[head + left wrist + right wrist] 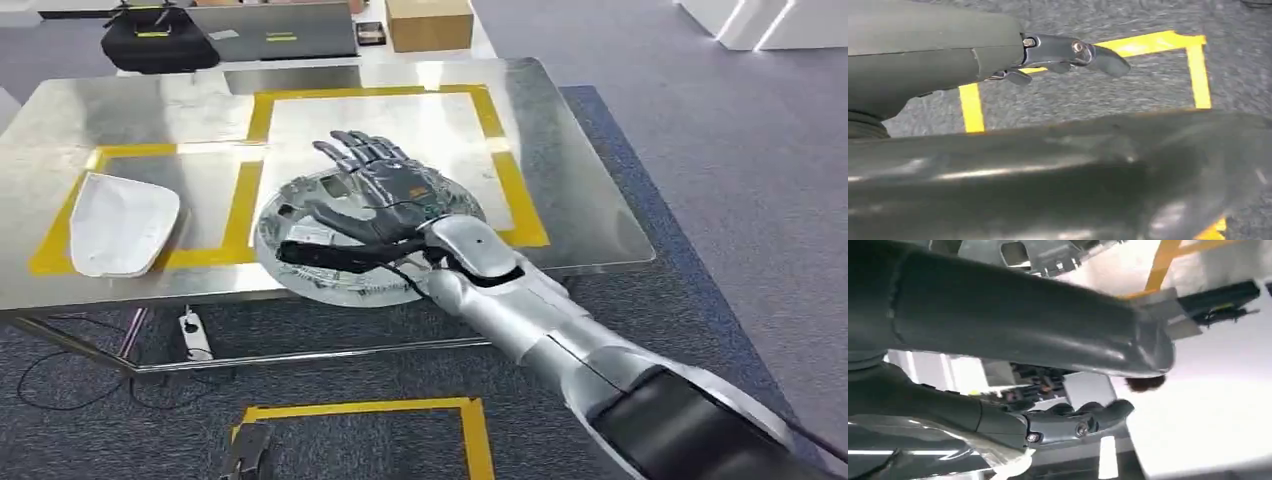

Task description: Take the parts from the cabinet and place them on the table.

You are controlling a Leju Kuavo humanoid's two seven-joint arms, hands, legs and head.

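Observation:
A round silver part (290,225) lies on the steel table (580,200), across the near line of the larger yellow-taped box, its near rim hanging over the table's front edge. My right hand (380,190) is spread flat over the part with fingers straight and apart, the thumb (335,217) lying on its top. In the right wrist view the part's underside with clips (1048,255) shows past the hand (1068,422). A white shell-shaped part (120,225) rests in the left taped box. My left hand (1068,52) hangs over the carpet and holds nothing.
At the table's far edge stand a black bag (158,40), a grey case (275,30) and a cardboard box (428,22). A yellow tape square (470,420) marks the carpet below, and a power strip (192,335) lies under the table.

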